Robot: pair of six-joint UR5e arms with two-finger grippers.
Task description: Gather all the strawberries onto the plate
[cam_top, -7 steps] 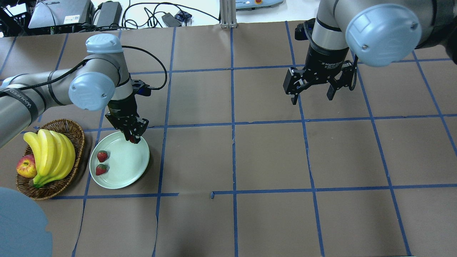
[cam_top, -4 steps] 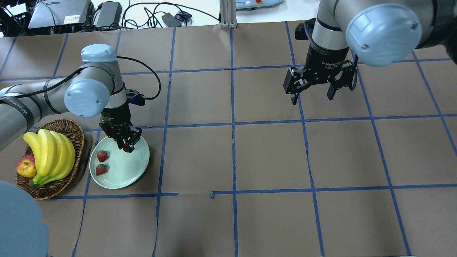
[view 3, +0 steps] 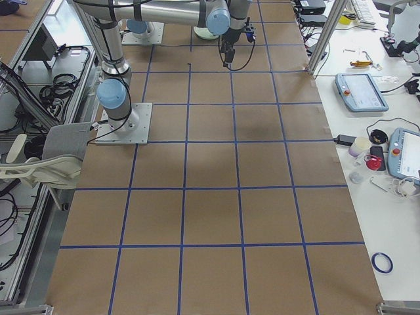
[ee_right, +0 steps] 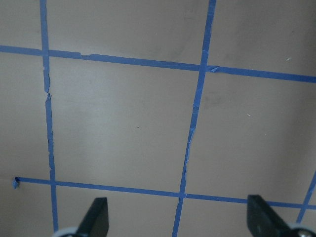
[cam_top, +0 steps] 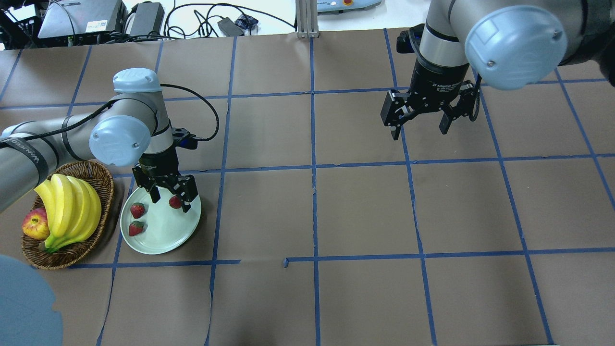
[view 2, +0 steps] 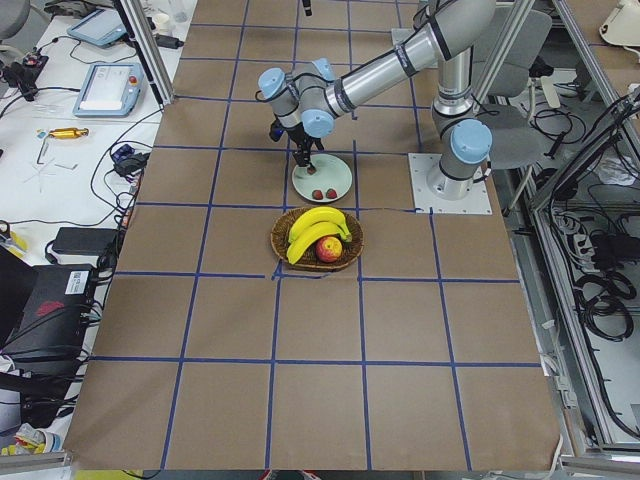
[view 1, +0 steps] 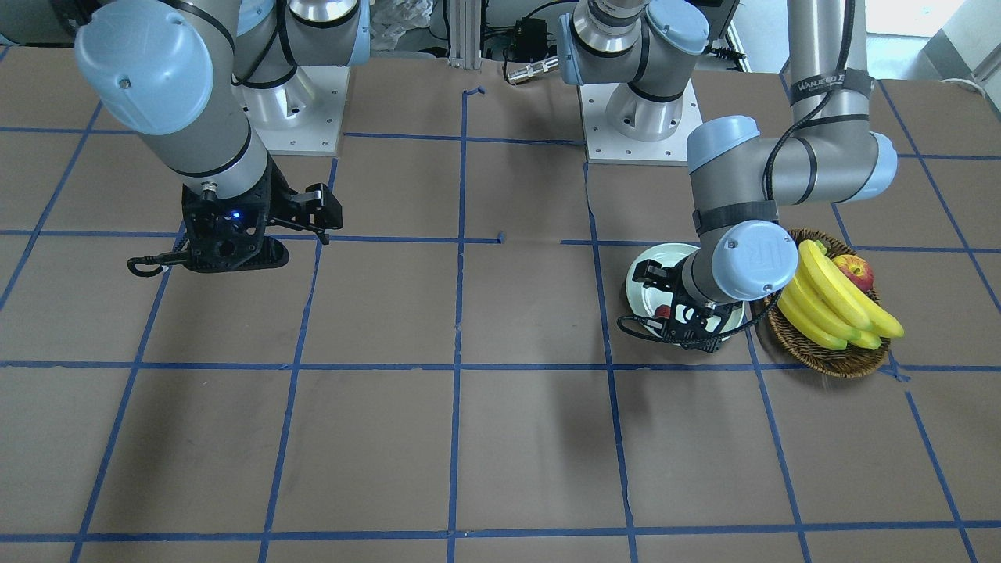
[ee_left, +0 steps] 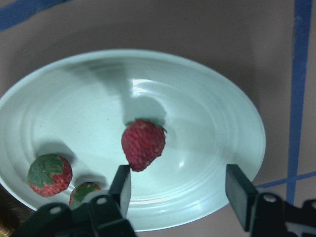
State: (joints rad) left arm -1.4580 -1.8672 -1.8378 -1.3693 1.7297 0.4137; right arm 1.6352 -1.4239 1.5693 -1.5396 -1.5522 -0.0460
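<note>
Left wrist-mounted view: the left gripper (ee_left: 180, 190) hangs over the plate (ee_left: 207, 106) with its two black fingers spread wide and pinching nothing. One strawberry (ee_left: 143, 144) lies on the plate's glossy floor between them, nearer the finger on the view's left (whether it touches that finger is unclear). Its long axis runs up and down the view, with the green cap toward the top and the pointed tip toward the gripper. Two more strawberries (ee_left: 49, 174) sit together at the plate's lower-left edge. One shows its leafy cap face-up, and the other (ee_left: 85, 192) is partly hidden behind the finger mount. All three are inside the rim.

Readable writing is scarce. A black band (view 1: 817, 80) on the left arm carries white lettering that looks like "WANJEED". The right gripper's body has small white print, too fine to read fully.

From overhead, a brown wicker basket (cam_top: 106, 185) stands just beside the plate, on the side away from the table's middle. It holds a bunch of yellow bananas (cam_top: 72, 206) and a red-yellow apple (cam_top: 34, 224). The left arm's wrist reaches in over the plate's far rim.

The right gripper (cam_top: 420, 132) hovers well apart, its fingers also spread and empty, above the brown paper table (cam_top: 336, 216) with its grid of blue tape.
</note>
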